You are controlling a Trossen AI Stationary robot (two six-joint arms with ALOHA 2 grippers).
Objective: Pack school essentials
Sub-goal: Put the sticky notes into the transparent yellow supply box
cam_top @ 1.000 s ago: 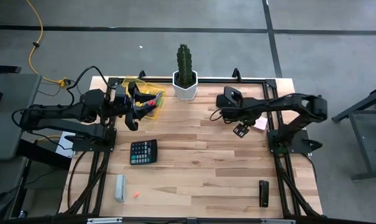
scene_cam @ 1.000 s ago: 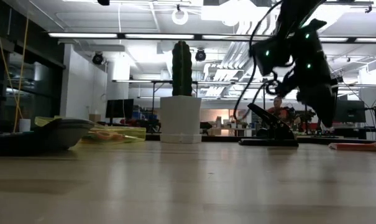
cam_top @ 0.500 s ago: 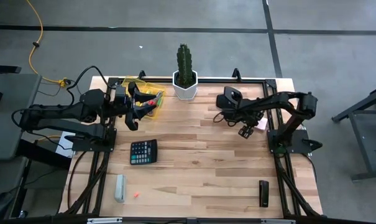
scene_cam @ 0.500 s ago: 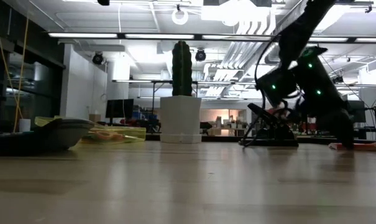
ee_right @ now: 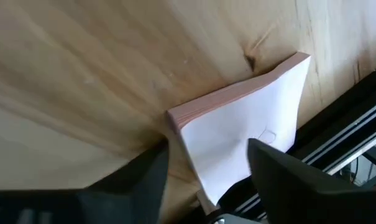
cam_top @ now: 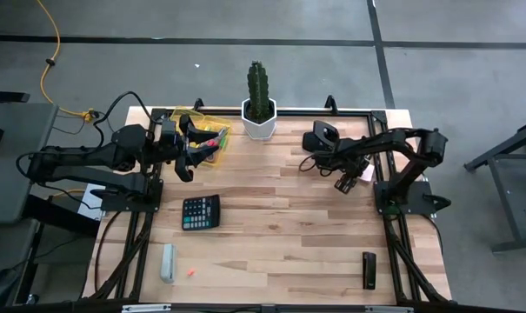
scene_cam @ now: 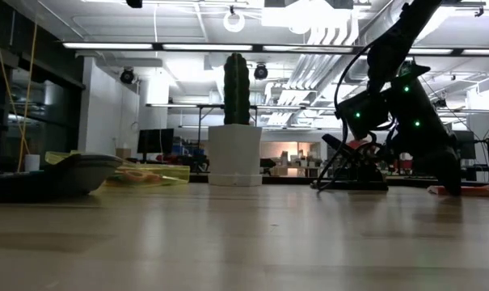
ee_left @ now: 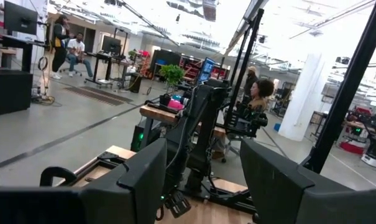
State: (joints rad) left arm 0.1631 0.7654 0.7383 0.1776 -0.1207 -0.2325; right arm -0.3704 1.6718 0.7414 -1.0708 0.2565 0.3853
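Note:
A white paper pad with a pink edge (ee_right: 243, 118) lies flat on the table near its right edge; it also shows in the high view (cam_top: 365, 172). My right gripper (ee_right: 209, 149) is low over the table (cam_top: 343, 183), open, with one finger on either side of the pad's near corner. My left gripper (cam_top: 186, 155) is open and empty beside the yellow tray (cam_top: 181, 114), which holds green and red pens (cam_top: 219, 137). In the left wrist view the left gripper (ee_left: 203, 180) points level across the table. My right gripper slants down at the pad's near corner (ee_right: 194, 134), with its open fingers (ee_right: 144, 174) on either side of it. The pad lies flat on the table. I cannot tell whether the fingers touch it.
A black stapler (cam_top: 320, 137) sits just beyond the right gripper. A potted cactus (cam_top: 259, 109) stands at the far middle. A black calculator (cam_top: 200, 211), a pale grey bar (cam_top: 168, 262), a small red piece (cam_top: 191, 272) and a dark block (cam_top: 369, 269) lie nearer.
My right gripper has come down to the table and moved a little toward the table's right edge, onto the pad.

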